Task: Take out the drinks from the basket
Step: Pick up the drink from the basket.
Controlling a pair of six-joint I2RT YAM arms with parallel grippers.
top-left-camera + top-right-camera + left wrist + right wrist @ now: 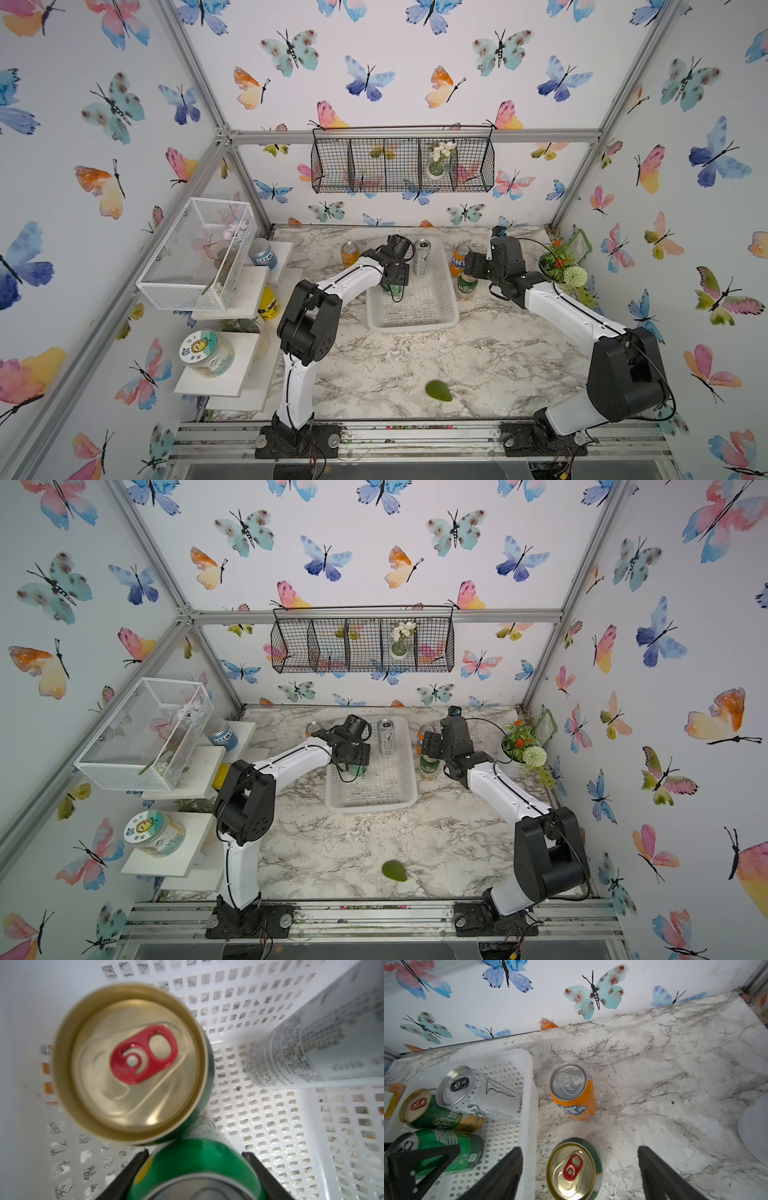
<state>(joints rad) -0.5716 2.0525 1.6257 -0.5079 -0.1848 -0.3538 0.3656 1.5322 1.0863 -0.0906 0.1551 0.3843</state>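
Observation:
The white basket (415, 322) holds three drinks. One is a bright green can (195, 1167) lying between my left gripper's (195, 1153) black fingers, which are shut on it. Beside it stand a dark green can with a gold top (131, 1061) and a slim silver can (422, 257). Outside the basket, on the marble, are a Fanta can (573, 1093), another gold-topped green can (574, 1169) and an orange can (350, 254) to the basket's left. My right gripper (579, 1149) hangs open above the gold-topped can on the table, its jaws wide on either side and apart from it.
A potted plant (561, 266) stands right behind the right arm. Shelves on the left carry a white mesh box (195, 253), a blue-lidded jar (262, 252), a yellow bottle (269, 303) and a round tin (206, 353). A green avocado-like piece (438, 390) lies near the front.

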